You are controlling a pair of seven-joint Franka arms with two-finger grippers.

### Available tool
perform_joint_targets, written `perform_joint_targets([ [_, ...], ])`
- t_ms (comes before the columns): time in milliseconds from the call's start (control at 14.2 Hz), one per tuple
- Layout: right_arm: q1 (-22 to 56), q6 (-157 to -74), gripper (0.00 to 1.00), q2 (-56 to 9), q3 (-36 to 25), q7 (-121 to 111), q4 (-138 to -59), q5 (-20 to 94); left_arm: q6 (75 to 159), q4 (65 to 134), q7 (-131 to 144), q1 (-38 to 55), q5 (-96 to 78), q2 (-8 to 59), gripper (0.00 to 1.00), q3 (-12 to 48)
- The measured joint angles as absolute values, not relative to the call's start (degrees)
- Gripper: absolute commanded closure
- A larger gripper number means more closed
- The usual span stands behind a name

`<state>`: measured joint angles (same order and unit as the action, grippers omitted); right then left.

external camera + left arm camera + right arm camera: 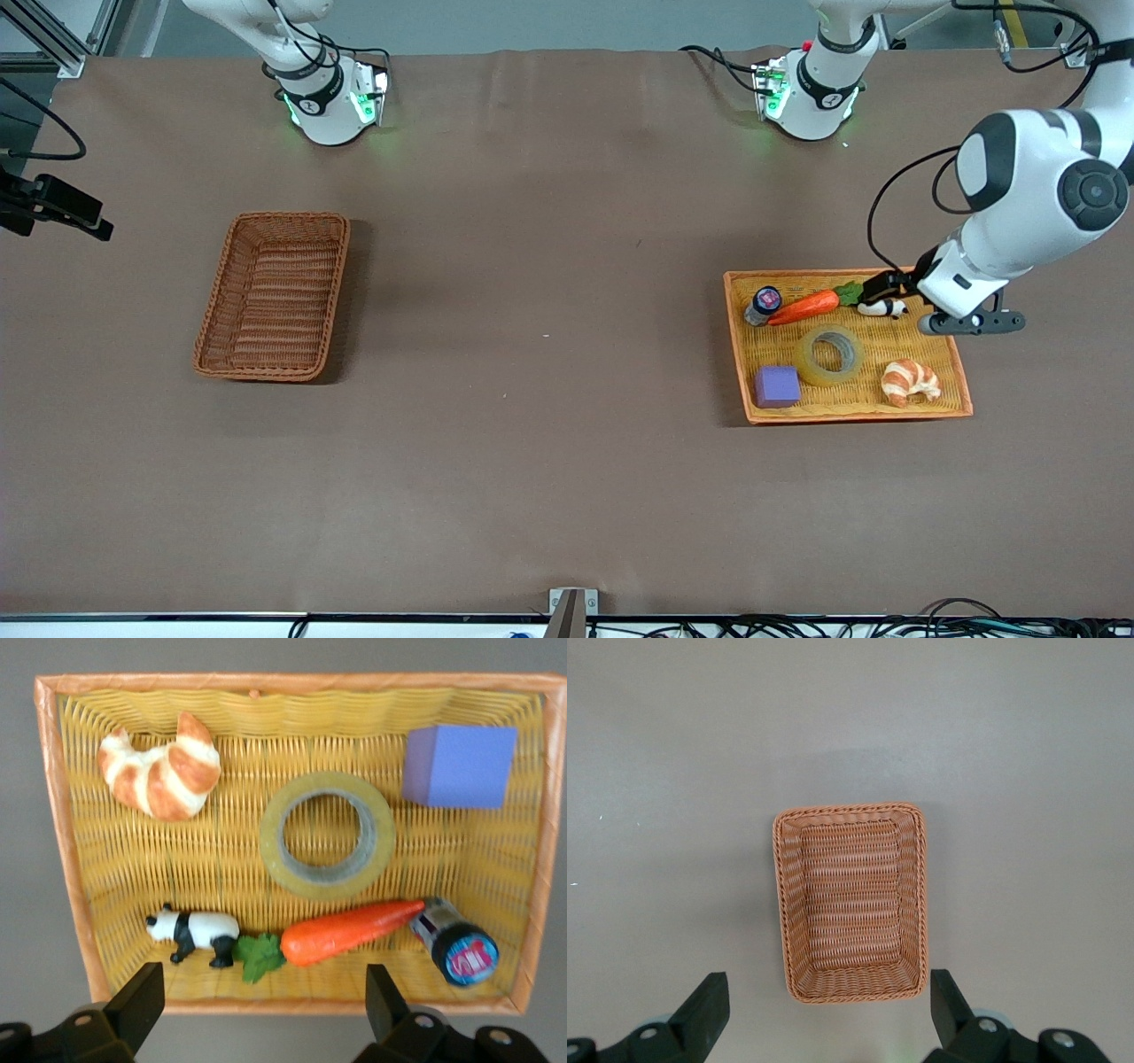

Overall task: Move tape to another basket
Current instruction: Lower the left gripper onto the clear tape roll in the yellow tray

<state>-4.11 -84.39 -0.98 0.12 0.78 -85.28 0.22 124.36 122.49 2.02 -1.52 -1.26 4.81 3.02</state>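
Brown-covered table (pixel 549 425), aluminium framing (pixel 62 40)

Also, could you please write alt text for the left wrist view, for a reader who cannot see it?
A roll of translucent yellowish tape lies flat in the middle of a bright orange-yellow woven tray. Around it lie a toy croissant, a purple cube, a toy carrot, a toy panda and a small bottle. The open left gripper hangs over the tray's edge.
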Motion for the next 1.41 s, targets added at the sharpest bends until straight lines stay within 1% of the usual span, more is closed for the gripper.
perform_joint_targets([
  [424,-4.1,-84.5,0.00,-1.0,0.2,0.8,-85.3,0.2,131.4,122.6,1.7,-4.6,-1.2,13.3,0.01,3.0],
  [918,-4.1,-84.8,0.00,-1.0,0.3,0.8,-85.3,0.2,140.8,122.6,2.1,-2.1,-1.2,20.9,0.00,3.6],
  [989,-4.1,-84.8,0.00,-1.0,0.3,0.8,-85.3,0.2,142.4,122.6,2.1,-1.8,-1.2,22.0,0.02,3.6],
  [1060,-4.1,-84.9,0.00,-1.0,0.3,0.8,-85.3,0.2,143.5,122.6,2.2,-1.6,-1.2,23.1,0.10,3.6],
  [1130,-4.1,-84.9,0.00,-1.0,0.3,0.8,-85.3,0.2,144.2,122.5,2.2,-1.6,-1.2,24.0,0.32,3.6],
  [1201,-4.1,-84.9,0.00,-1.0,0.3,0.8,-85.3,0.2,144.4,122.5,2.3,-1.6,-1.2,24.6,0.64,3.6],
  [1272,-4.1,-84.9,0.00,-1.0,0.3,0.8,-85.3,0.2,144.5,122.4,2.3,-1.6,-1.2,24.9,0.82,3.6],
  [1413,-4.1,-84.9,0.00,-1.0,0.3,0.8,-85.3,0.2,144.5,122.2,2.6,-1.6,-1.2,24.9,1.00,3.6],
])
